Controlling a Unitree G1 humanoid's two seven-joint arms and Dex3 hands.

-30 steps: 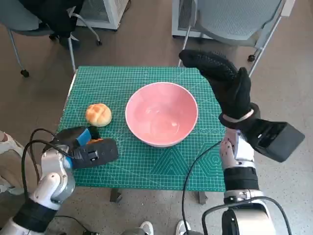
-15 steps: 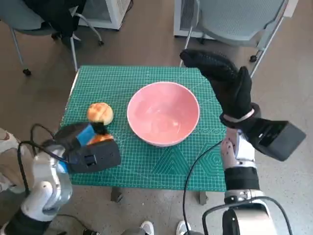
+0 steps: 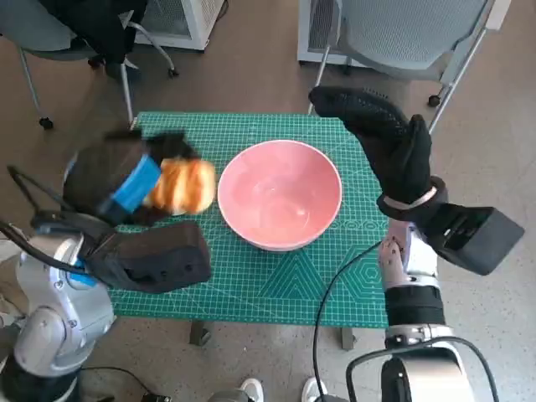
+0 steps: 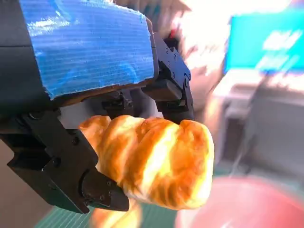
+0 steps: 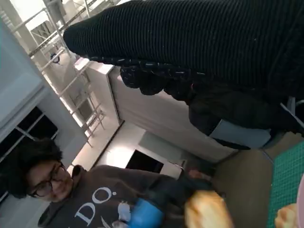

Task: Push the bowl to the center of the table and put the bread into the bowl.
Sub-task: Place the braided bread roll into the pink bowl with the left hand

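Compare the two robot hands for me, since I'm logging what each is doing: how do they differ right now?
The left robot hand, black with blue tape, grips the bread beside the pink bowl. The right robot hand, in a black knitted glove, holds nothing and is raised with fingers extended at the bowl's other side. Both hover above the green mat.

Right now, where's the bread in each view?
Head view: bread in the left robot hand, lifted beside the pink bowl.
Left wrist view: bread centre, gripped.
Right wrist view: bread at the bottom edge, blurred.
Shared landmark: the blue tape on that robot hand.
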